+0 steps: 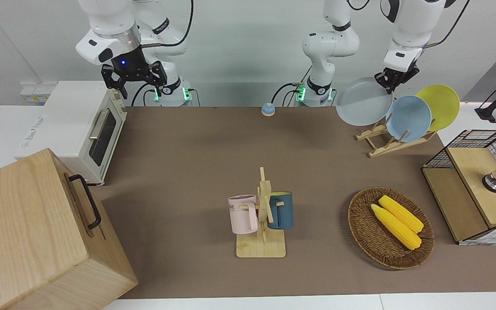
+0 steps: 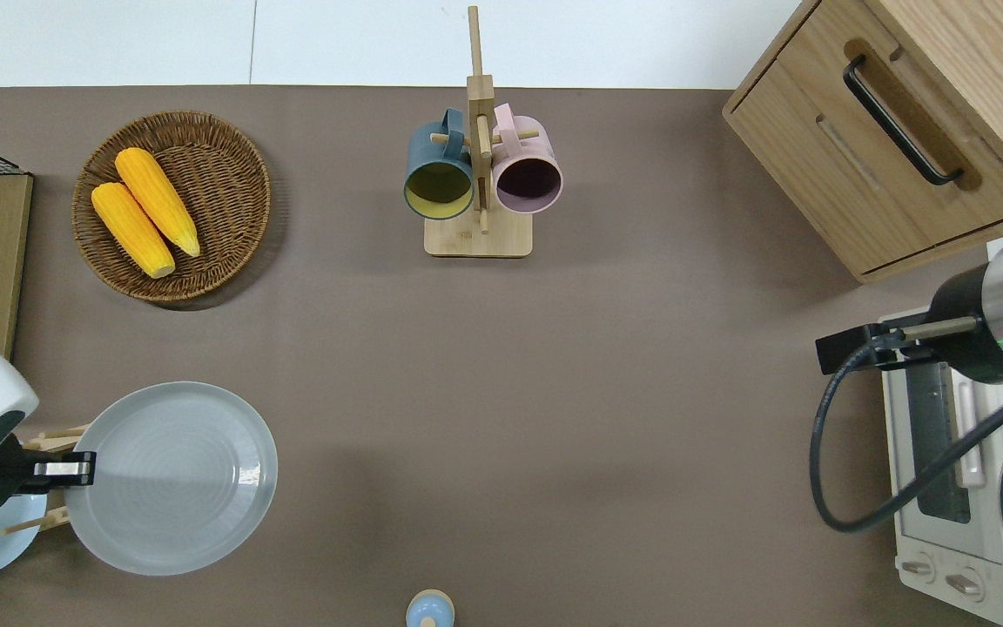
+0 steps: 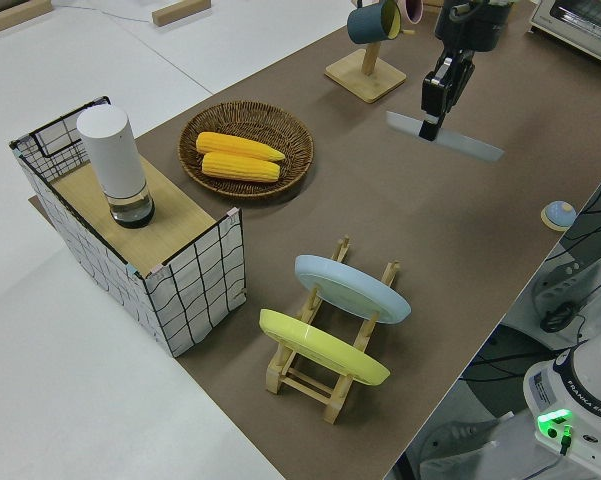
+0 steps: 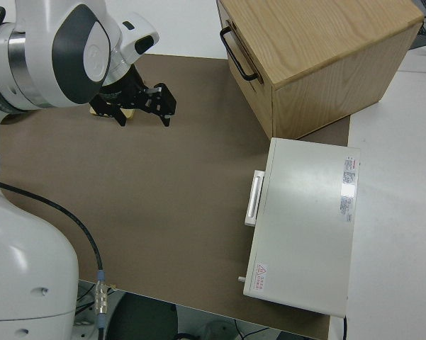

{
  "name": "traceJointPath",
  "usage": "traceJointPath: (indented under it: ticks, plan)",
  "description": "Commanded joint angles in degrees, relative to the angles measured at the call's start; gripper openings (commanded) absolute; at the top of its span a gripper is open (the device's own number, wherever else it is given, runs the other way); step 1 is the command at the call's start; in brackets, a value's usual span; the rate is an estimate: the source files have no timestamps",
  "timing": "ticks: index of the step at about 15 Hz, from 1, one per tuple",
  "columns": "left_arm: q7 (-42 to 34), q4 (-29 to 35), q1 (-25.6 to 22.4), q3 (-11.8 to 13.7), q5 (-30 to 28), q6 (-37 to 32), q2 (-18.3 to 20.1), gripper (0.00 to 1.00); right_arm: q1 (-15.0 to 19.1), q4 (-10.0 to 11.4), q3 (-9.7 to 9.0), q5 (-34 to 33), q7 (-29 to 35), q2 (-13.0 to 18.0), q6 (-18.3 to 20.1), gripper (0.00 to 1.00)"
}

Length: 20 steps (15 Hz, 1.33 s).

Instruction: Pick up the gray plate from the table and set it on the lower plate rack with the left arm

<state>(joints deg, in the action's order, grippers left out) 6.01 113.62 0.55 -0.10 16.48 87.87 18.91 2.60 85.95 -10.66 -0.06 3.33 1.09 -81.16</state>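
Aloft, the left hand (image 2: 75,468), clamped on the gray plate's (image 2: 172,477) rim, should tilt it upright over the lower plate rack's (image 1: 379,138) free slot.

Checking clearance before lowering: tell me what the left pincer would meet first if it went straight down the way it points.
Probably the lower plate rack. The left pincer, shut on the gray plate's rim, hangs over the rack's empty slots beside the blue plate. Depth is unclear, so the plate's low edge might touch first.
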Motion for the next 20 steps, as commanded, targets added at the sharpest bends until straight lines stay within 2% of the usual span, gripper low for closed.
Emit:
traceJointPath:
  ticks: [1,6,9,12,17,20]
  plan:
    - [4.8,-1.3,0.4,-0.8,8.1,-2.1,-0.6,0.00,0.6,-0.3,-0.33,0.6,0.0,0.1,0.8,0.990]
    - [9.9,-0.3,1.1,-2.2,18.0,-2.8,-1.6,0.00,0.6,-0.3,-0.33,0.6,-0.1,0.1,0.8,0.987]
    - [10.7,0.5,1.1,-3.1,21.7,-2.7,-2.3,0.00,0.6,-0.3,-0.33,0.6,0.0,0.1,0.8,0.987]
    - [13.5,3.5,1.1,-4.6,26.7,-2.3,-2.3,0.00,0.6,-0.3,-0.33,0.6,0.0,0.1,0.8,0.990]
    - [19.1,7.8,1.4,-6.0,31.4,-1.6,-3.5,0.00,0.6,-0.3,-0.33,0.6,0.0,0.1,0.8,0.990]
    - [21.8,9.8,1.8,-6.2,32.1,-1.2,-3.9,0.00,0.6,-0.3,-0.33,0.6,-0.1,0.1,0.8,0.990]
